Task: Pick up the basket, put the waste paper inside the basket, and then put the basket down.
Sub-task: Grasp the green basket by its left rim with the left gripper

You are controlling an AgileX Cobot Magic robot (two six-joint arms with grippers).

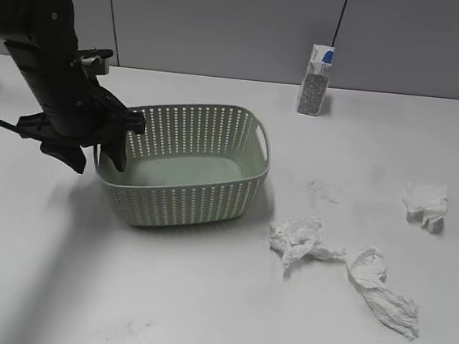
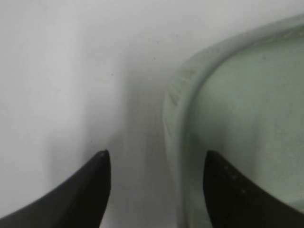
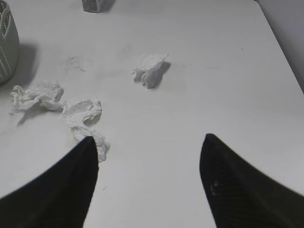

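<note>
At left of the exterior frame, the open left hand (image 1: pixel 101 153) straddles the basket (image 1: pixel 189 164) rim; close squarely before lifting. The right hand (image 3: pixel 147 156), open, hovers near the waste paper (image 3: pixel 52 102) on the worktop (image 3: pixel 213 71).

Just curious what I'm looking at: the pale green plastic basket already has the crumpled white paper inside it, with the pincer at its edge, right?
Not quite. The pale green plastic basket is empty; the exterior view shows the crumpled white paper lying on the white table beside it. The left pincer is indeed at its edge.
</note>
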